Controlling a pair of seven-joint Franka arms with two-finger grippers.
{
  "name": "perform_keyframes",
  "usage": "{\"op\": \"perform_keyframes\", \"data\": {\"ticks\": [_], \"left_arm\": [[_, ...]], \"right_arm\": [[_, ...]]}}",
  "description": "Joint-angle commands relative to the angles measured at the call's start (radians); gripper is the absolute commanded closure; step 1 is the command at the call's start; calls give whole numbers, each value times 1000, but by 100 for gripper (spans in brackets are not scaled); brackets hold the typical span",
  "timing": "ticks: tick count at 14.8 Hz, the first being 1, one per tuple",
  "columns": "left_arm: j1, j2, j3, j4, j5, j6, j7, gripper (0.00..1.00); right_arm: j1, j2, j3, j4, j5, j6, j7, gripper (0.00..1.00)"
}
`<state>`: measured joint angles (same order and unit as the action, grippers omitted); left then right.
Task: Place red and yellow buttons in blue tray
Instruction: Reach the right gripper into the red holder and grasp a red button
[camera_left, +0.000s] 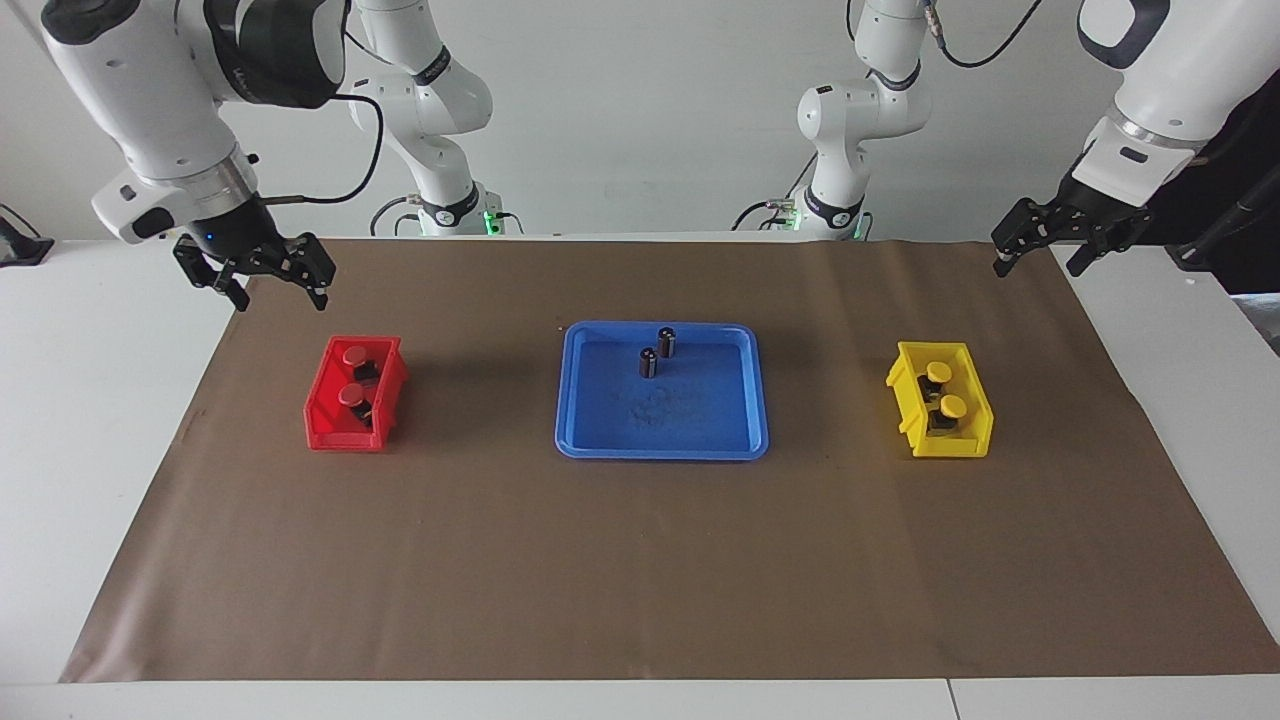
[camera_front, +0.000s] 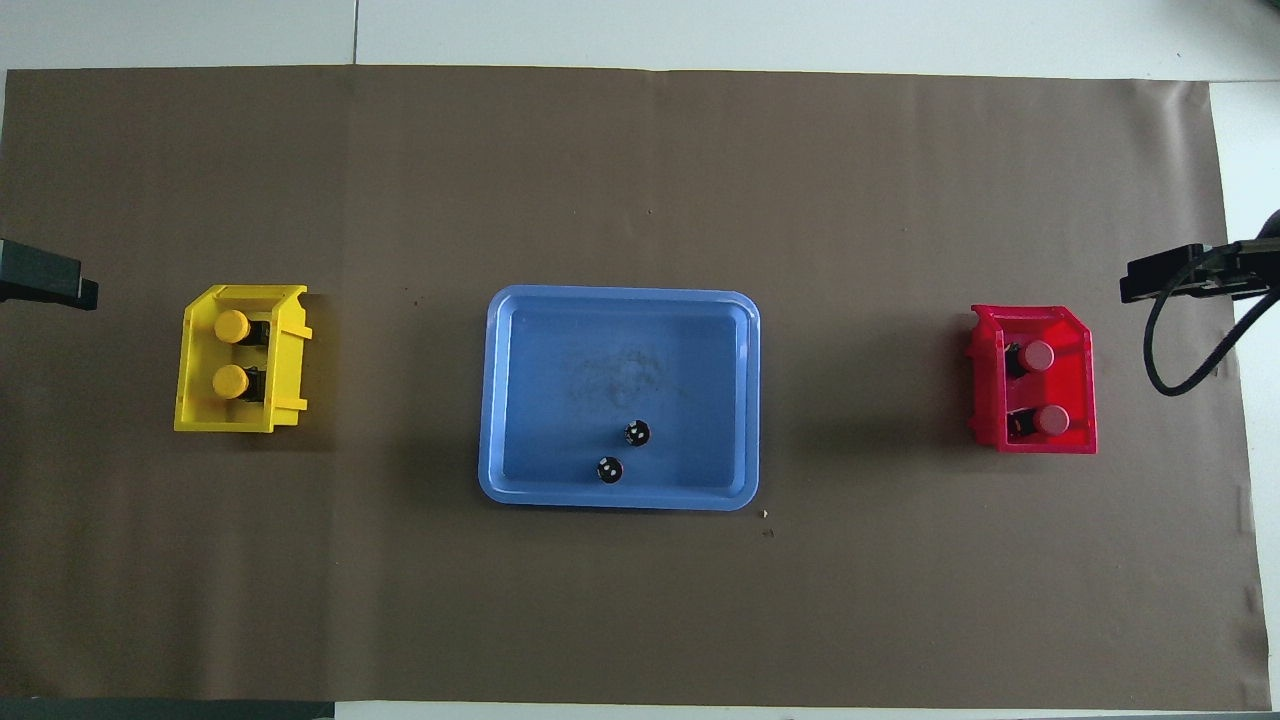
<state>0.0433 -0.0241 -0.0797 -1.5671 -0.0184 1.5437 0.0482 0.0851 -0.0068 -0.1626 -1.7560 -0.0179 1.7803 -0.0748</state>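
Two red buttons (camera_left: 355, 355) (camera_front: 1038, 355) sit in the red bin (camera_left: 320, 425) (camera_front: 1040, 445) at the right arm's end of the mat. Two yellow buttons (camera_left: 938, 372) (camera_front: 231, 325) sit in the yellow bin (camera_left: 955, 448) (camera_front: 225, 425) at the left arm's end. The blue tray (camera_left: 660, 452) (camera_front: 620, 500) lies in the middle between the bins, with no buttons in it. My right gripper (camera_left: 280, 297) hangs open and empty over the mat's corner by the red bin. My left gripper (camera_left: 1038, 265) hangs open and empty over the mat's corner by the yellow bin.
Two dark cylinders with silver tops (camera_left: 667, 341) (camera_front: 637, 433) stand in the tray's part nearer the robots. A brown mat (camera_left: 640, 560) covers the table. A black cable (camera_front: 1165, 350) hangs by the red bin in the overhead view.
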Motion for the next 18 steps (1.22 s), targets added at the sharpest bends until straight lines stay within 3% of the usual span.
{"op": "perform_keyframes", "data": {"ticks": [1,4,9,18], "left_arm": [[-2,-28,0,-36,17,12,-8,0],[4,-28,0,-36,17,12,-8,0],[3,-28,0,-36,17,12,-8,0],[0,-31,-2,-34,17,-14,-11,0]], "right_arm": [[-11,51,3,-48,18,89,-26,5],[-24,54,3,-144,24,197,-46,11],[-51,45,3,-275,55,330,-115,41],[-48,24,3,-424,61,472,-118,41]]}}
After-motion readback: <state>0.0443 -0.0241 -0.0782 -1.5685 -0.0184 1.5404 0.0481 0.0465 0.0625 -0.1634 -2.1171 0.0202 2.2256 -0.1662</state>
